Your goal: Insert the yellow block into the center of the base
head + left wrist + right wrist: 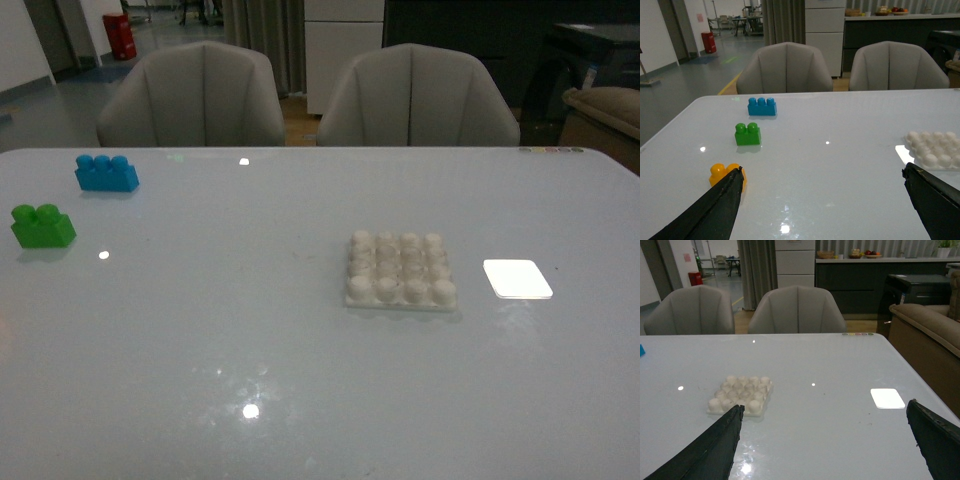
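Note:
The yellow block (722, 173) shows only in the left wrist view, standing on the table partly behind one finger of my left gripper (822, 177). It is out of the front view. The left gripper is open and empty. The white studded base (401, 270) sits right of the table's middle in the front view; it also shows in the left wrist view (935, 150) and the right wrist view (742, 394). My right gripper (824, 412) is open and empty, above the table between the base and a bright white square. Neither arm shows in the front view.
A green two-stud brick (42, 225) and a blue three-stud brick (106, 173) stand at the far left of the table; both show in the left wrist view, green (748, 134) and blue (762, 106). A flat glossy white square (517, 278) lies right of the base. Two grey chairs (190, 97) stand behind the table.

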